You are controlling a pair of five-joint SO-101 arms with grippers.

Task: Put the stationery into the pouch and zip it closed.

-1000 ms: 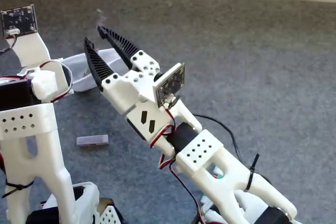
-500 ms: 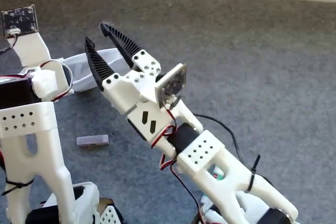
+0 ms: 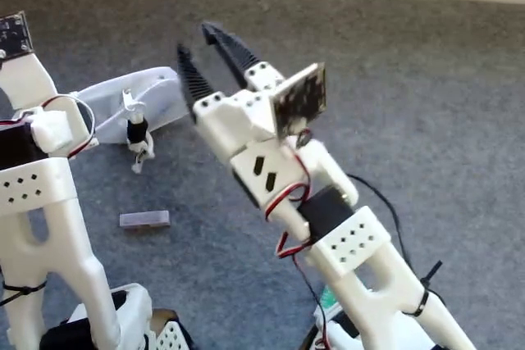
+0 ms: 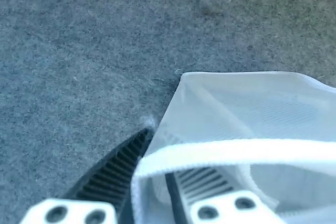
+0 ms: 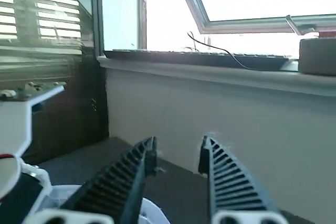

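Note:
The white mesh pouch [image 3: 157, 94] lies on the grey carpet at the back left. My left gripper [image 4: 160, 156] is shut on its rim, one finger [image 4: 113, 169] outside and the other seen through the mesh of the pouch [image 4: 252, 108]. A small white and black item [image 3: 136, 134] lies against the pouch's near edge; I cannot tell what it is. A short grey bar [image 3: 144, 220] lies on the carpet in front of it. My right gripper [image 3: 195, 40] hangs open in the air to the right of the pouch, holding nothing. In its wrist view the right gripper [image 5: 178, 145] points at a wall.
The left arm's white column [image 3: 49, 227] stands at the front left, beside the grey bar. The right arm [image 3: 328, 227] slants across the middle from the front right. Bare carpet [image 3: 426, 96] stretches over the right and the back.
The right arm has swung to the right and tilted up, and the small white and black item has appeared beside the pouch. The left arm has edged left.

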